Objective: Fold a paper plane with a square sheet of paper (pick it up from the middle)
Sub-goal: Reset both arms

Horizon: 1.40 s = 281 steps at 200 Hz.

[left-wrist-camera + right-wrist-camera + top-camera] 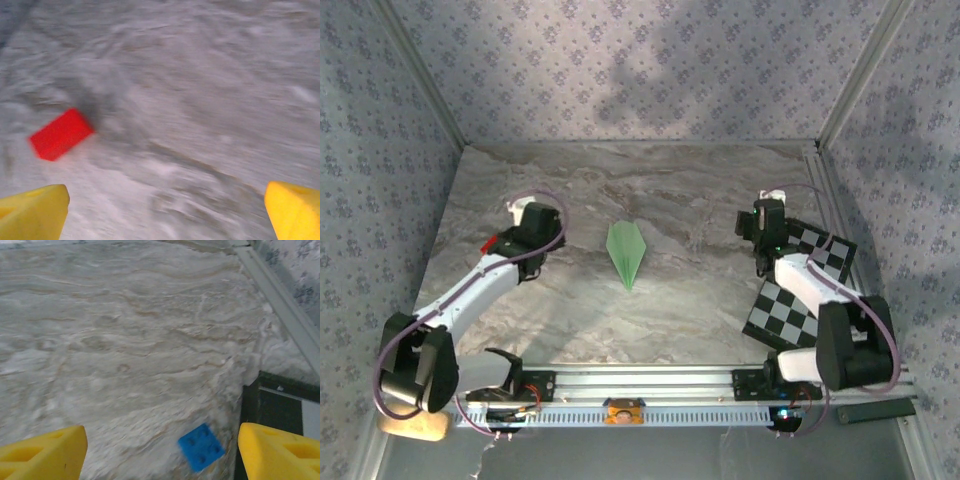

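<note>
Top external view: beyond the aluminium rail (640, 385) at the near edge, the slim pale green paper plane (627, 253) lies flat in the middle of the grey marbled table (670, 190). Its long axis runs near to far, with the sharp tip toward the arm bases. Bare table surrounds it. To its left, the left gripper (165, 212) hangs with yellow fingers wide apart and empty, a small red block (61, 134) just to the left. The right gripper (160, 455) is likewise spread and empty over a small blue studded square (201, 446), beside the black-and-white checkered board (800, 290) at the right edge.
</note>
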Available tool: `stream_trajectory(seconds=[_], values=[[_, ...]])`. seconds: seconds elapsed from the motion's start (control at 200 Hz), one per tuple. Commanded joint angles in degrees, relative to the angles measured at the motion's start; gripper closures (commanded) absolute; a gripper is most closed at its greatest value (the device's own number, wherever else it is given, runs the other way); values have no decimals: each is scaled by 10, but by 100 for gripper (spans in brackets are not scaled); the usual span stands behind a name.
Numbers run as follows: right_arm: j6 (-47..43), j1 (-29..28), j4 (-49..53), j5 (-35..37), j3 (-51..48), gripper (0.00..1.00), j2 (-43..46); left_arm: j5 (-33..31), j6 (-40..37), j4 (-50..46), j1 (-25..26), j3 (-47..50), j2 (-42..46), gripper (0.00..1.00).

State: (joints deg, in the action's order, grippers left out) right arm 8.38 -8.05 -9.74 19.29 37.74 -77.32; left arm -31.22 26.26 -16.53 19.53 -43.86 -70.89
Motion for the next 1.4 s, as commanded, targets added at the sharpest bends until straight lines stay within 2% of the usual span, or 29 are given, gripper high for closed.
stream_trajectory(seconds=[0.0, 0.11, 0.18, 0.22, 0.29, 0.395, 0.48, 0.52, 0.67, 0.74, 0.79, 0.905, 0.985, 1.049, 1.109, 1.164, 1.204, 1.244, 1.284, 1.399], values=[[-72, 21, -127, -30, -15, 19, -25, -34, -91, 120, -82, 48, 19, 0], [-131, 30, -170, -73, -17, 19, -44, 13, -126, 204, -154, 96, 12, 0], [-134, 31, -115, -99, -5, 20, -24, 35, -142, 255, -179, 120, -2, 0], [-126, 31, -100, -100, -9, 20, -11, 43, -154, 280, -184, 130, -10, 0], [-114, 37, -132, -92, -41, 20, -3, 58, -181, 337, -186, 152, -25, 0], [-125, 52, -169, -122, -63, 19, 6, 101, -187, 423, -190, 176, -54, 0], [-106, 56, -85, -113, -40, 21, 17, 129, -193, 459, -191, 170, -76, 0], [-97, 56, -75, -112, -45, 21, 23, 144, -201, 490, -192, 173, -86, 0], [-125, 58, -243, -137, -141, 20, 10, 186, -221, 607, -193, 194, -153, 0], [-139, 63, -301, -158, -164, 20, -1, 227, -237, 666, -195, 215, -174, 0], [-140, 72, -300, -190, -166, 20, -4, 238, -238, 643, -196, 212, -166, 1], [-156, 76, -393, -240, -207, 14, -33, 237, -234, 641, -199, 208, -170, 0], [-152, 79, -392, -232, -207, 9, -35, 236, -234, 640, -199, 207, -169, 0], [-130, 79, -378, -180, -186, 4, -63, 234, -235, 639, -199, 207, -170, 0], [-118, 82, -413, -165, -172, 4, -110, 234, -236, 641, -199, 207, -170, 0], [-100, 97, -334, -165, -145, 2, -91, 233, -236, 642, -198, 207, -169, 0], [-97, 102, -378, -176, -156, 0, -101, 234, -236, 642, -198, 207, -169, 0], [-96, 99, -349, -164, -149, 0, -94, 234, -236, 642, -198, 208, -169, 0], [-97, 97, -371, -160, -154, 0, -99, 234, -236, 641, -198, 207, -169, 0], [-97, 97, -355, -157, -150, 0, -95, 234, -235, 642, -198, 207, -170, 0]])
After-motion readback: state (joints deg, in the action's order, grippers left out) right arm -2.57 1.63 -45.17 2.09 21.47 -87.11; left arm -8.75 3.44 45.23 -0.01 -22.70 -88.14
